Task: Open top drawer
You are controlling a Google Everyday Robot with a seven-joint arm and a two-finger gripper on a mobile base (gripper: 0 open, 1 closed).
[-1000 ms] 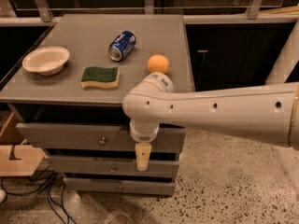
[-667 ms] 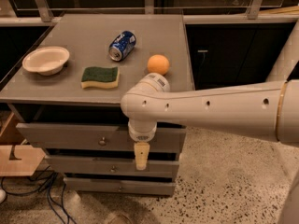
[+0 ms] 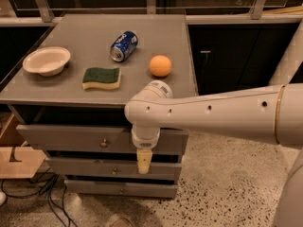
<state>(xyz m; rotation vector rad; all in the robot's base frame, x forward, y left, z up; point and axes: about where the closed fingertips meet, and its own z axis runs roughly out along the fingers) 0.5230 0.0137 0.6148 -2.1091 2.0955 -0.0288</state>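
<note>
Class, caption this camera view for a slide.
Gripper hangs before the cabinet, below and right of the knob on the top drawer.

Grey cabinet top [image 3: 94, 32]: bowl [image 3: 46, 60], sponge [image 3: 101, 78], tipped soda can [image 3: 124, 46], orange ball [image 3: 160, 65], perhaps fruit; gripper [image 3: 144, 162] below front edge.

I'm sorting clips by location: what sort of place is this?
Likely an office or lab: a grey drawer cabinet, speckled floor, loose cables. The gripper hangs by the lower edge of the top drawer.
</note>
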